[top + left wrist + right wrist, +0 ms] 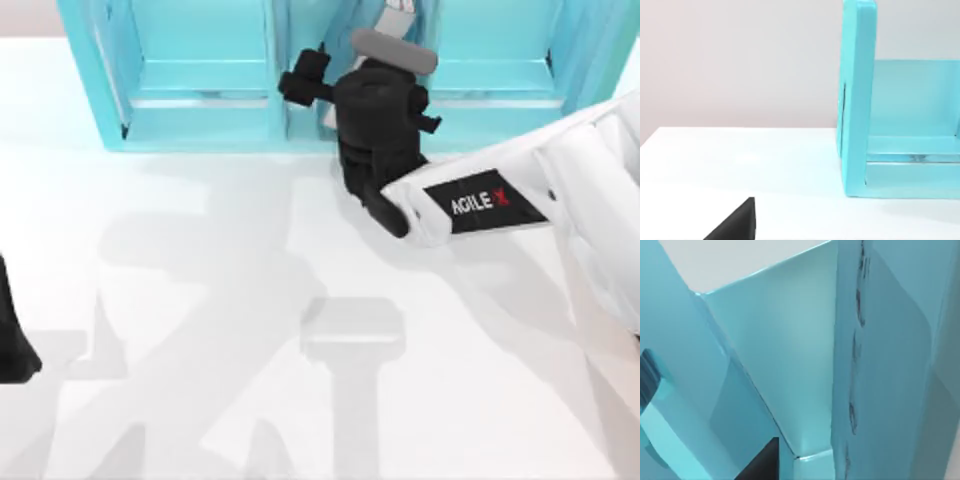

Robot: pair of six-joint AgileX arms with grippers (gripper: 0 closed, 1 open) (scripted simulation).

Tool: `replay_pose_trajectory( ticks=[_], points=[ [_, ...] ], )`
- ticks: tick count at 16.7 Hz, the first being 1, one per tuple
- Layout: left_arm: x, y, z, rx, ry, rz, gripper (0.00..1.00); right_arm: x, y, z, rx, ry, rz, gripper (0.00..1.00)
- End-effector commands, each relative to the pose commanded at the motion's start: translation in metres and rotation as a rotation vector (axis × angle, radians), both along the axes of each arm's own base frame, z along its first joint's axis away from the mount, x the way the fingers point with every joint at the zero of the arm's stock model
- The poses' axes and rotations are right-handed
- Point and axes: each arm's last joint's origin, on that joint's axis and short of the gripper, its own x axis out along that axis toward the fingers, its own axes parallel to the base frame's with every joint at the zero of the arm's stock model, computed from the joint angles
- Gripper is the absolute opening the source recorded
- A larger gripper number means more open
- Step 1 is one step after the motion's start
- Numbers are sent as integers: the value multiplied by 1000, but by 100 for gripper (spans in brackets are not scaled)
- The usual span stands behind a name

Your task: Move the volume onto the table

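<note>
shelf unit [200, 70]: teal-blue, plain, paler on inner panels
table [180, 330]: white, unmarked, grey shadows
right arm [520, 195]: white shell; black label, white lettering with a red mark
right wrist housing [380, 120]: black, grey cap
wall [740, 60]: pale grey-white

teal-blue shelf unit [200, 90] along the far edge in the top view, open compartments split by upright dividers, its end panel [857, 100] standing upright in the left wrist view (plain pale wall [740, 60] behind it), shelf interior up close in the right wrist view
</note>
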Motion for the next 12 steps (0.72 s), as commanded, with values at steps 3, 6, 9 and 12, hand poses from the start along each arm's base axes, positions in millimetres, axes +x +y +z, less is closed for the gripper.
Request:
replay_pose_trajectory(
  ticks=[3,6,9,12],
  points=[
    [0,0,0,0,0,0,100,0,0,0,0,0,0,47],
    [0,0,0,0,0,0,100,0,0,0,0,0,0,25],
    [0,0,0,0,0,0,100,0,0,0,0,0,0,2],
    [0,0,0,0,0,0,100,0,0,0,0,0,0,0]
  ],
)
